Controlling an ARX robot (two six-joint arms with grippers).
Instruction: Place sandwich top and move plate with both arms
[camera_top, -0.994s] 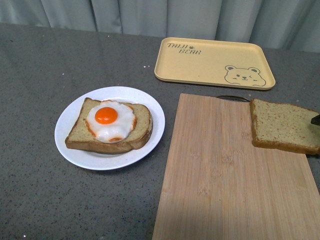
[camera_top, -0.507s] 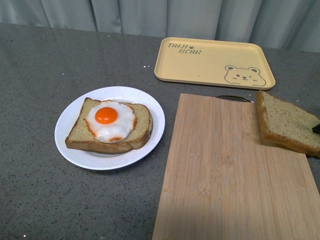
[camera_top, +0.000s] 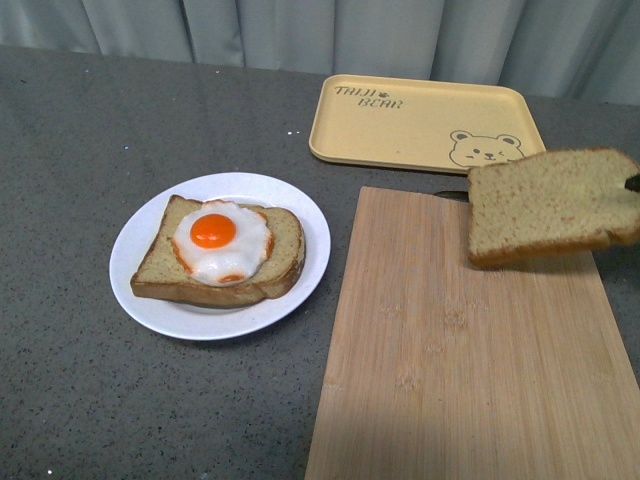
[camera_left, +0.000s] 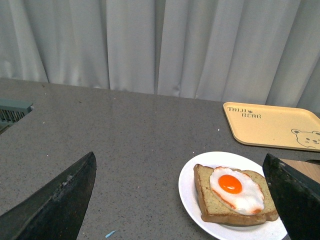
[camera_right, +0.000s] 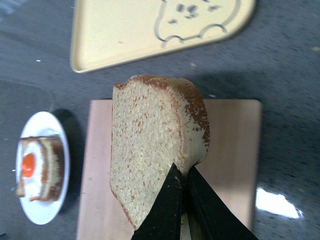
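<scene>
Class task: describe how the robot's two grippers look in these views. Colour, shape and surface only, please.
The left gripper has two broad, wedge-shaped fingers, matte black with pale scuffs. The right gripper has slimmer, smooth black fingers that taper to points. No cables, markings or arm bodies show in any view.

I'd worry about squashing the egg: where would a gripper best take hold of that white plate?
Probably the plate's thin rim, pinched coming in low from the left. The egg toast covers the middle, and the rim's near-left stretch shows the most bare white for a finger.
</scene>
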